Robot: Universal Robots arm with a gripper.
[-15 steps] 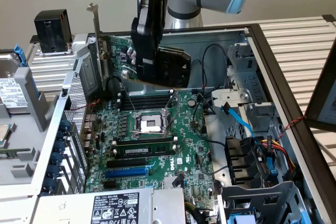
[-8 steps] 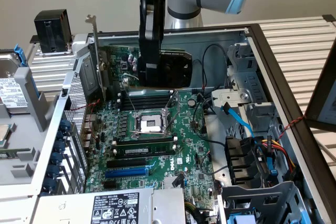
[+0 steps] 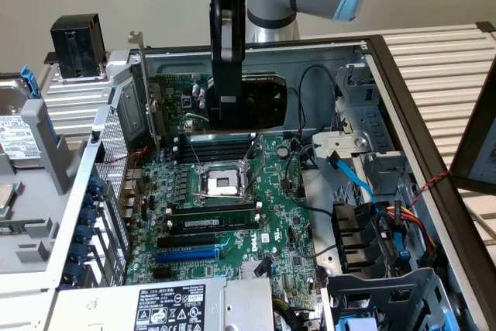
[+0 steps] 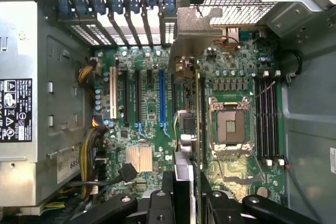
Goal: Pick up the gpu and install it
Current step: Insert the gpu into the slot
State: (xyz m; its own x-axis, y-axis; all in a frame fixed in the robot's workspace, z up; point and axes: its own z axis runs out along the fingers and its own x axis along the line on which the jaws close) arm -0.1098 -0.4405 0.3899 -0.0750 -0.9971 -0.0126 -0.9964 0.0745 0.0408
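One small tilt looked enough to spoil it: the tool (image 3: 227,110), clamped on the gpu (image 3: 263,102) held on edge above the motherboard (image 3: 283,218), could drive its bracket (image 4: 202,22) into the case wall (image 3: 108,141) or its edge onto the socket (image 3: 221,184).

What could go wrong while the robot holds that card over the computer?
1. The gpu, clamped in the gripper, hangs over the motherboard beside the open processor socket. If it slipped, it might hit the socket.
2. Its metal bracket is close to a red wire, which might snag.
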